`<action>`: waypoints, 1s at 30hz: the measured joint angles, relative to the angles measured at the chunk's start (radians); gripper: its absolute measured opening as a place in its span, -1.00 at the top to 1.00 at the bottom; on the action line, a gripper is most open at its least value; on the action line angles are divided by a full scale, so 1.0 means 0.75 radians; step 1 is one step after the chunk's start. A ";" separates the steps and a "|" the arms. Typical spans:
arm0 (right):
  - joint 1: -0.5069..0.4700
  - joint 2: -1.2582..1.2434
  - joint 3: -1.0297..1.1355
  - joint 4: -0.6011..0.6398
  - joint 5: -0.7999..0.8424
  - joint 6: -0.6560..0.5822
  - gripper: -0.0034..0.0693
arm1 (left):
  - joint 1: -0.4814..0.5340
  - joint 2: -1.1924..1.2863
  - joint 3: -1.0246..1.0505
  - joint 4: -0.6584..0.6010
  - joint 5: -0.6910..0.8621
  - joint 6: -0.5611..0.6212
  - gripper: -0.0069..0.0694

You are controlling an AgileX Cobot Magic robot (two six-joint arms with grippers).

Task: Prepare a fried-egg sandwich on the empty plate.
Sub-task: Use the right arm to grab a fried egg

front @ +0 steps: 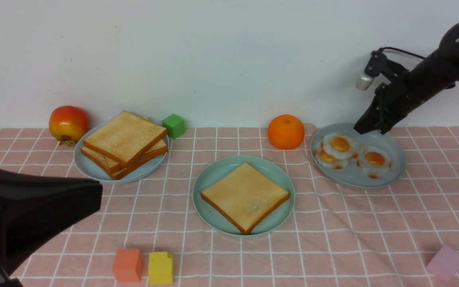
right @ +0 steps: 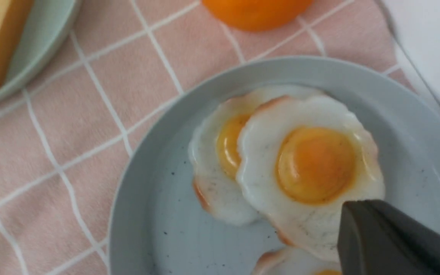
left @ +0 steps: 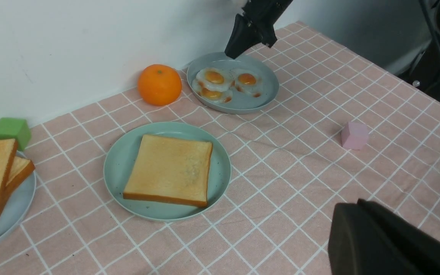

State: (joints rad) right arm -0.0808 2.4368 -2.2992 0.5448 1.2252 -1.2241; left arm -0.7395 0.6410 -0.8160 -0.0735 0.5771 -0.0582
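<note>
The mint-green plate (front: pixel 213 179) sits mid-table and holds one toast slice (front: pixel 245 196). On the right, a grey-blue dish (front: pixel 397 169) holds three fried eggs. My right gripper (front: pixel 361 128) is above the dish's far rim. Its jaws are shut above the white edge of the top fried egg (right: pixel 311 164), which overlaps another egg and still lies on the dish. My left gripper (front: pixel 94 191) hovers shut and empty over the front left of the cloth.
A pale blue plate (front: pixel 90 169) with stacked toast (front: pixel 124 139) stands at the back left. A pomegranate (front: pixel 68 123) and a green cube (front: pixel 174 125) flank it. An orange (front: pixel 285 131) lies beside the egg dish. Orange (front: pixel 128 265), yellow (front: pixel 160 268) and pink (front: pixel 445 263) cubes lie along the front.
</note>
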 joint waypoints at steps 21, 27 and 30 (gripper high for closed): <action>0.176 0.115 0.000 -0.155 -0.309 0.242 -0.94 | 0.000 0.000 0.000 0.006 0.003 0.000 0.85; 0.203 0.130 -0.007 -0.274 -0.356 0.312 -0.93 | 0.000 0.000 0.000 0.009 0.003 0.000 0.84; 0.214 0.130 -0.012 -0.323 -0.349 0.346 -0.92 | 0.000 0.000 0.000 0.016 0.003 0.000 0.84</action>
State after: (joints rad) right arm 0.0798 2.5341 -2.3079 0.3026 0.9637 -0.9649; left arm -0.7395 0.6410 -0.8160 -0.0615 0.5796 -0.0582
